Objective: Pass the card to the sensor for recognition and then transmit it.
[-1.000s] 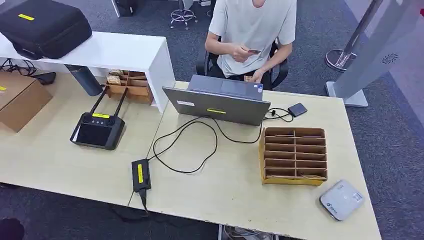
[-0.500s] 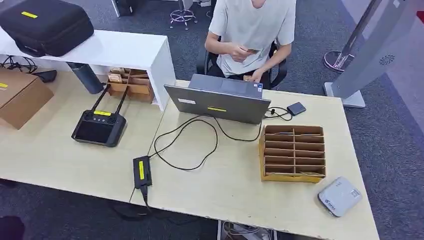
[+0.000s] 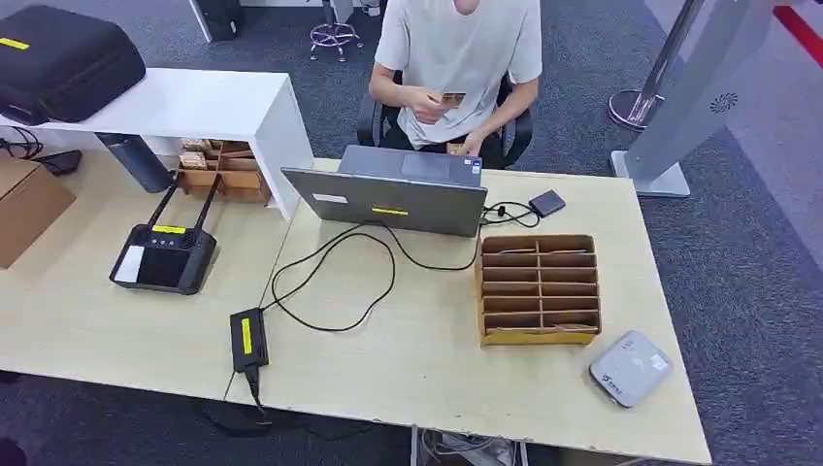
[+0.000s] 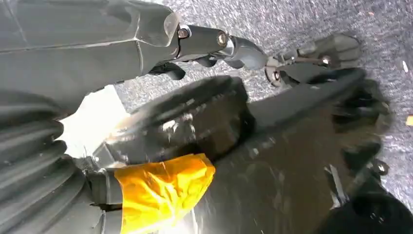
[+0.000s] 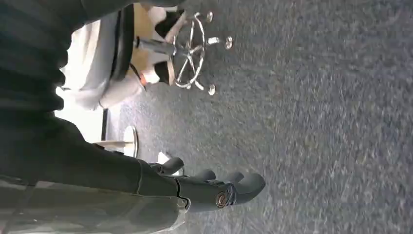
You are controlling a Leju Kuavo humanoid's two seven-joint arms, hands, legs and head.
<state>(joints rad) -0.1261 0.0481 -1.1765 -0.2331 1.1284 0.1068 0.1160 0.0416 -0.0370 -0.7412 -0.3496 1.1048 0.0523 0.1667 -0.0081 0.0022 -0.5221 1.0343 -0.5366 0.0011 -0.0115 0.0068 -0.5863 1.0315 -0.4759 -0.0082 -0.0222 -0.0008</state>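
Across the desk, well away from both robot hands, the card (image 3: pixel 452 98) sits pinched in the seated person's hand (image 3: pixel 427 103), behind the laptop (image 3: pixel 393 197). Sensor (image 3: pixel 631 367) lies by the cardboard sorter (image 3: pixel 539 289) at the desk's near corner. Left hand (image 4: pixel 229 46) hangs over carpet, fingers extended, empty. Right hand (image 5: pixel 214 187) likewise, fingers extended, holding nothing.

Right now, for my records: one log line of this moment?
card: held by person | sensor: on table | left hand: empty | right hand: empty
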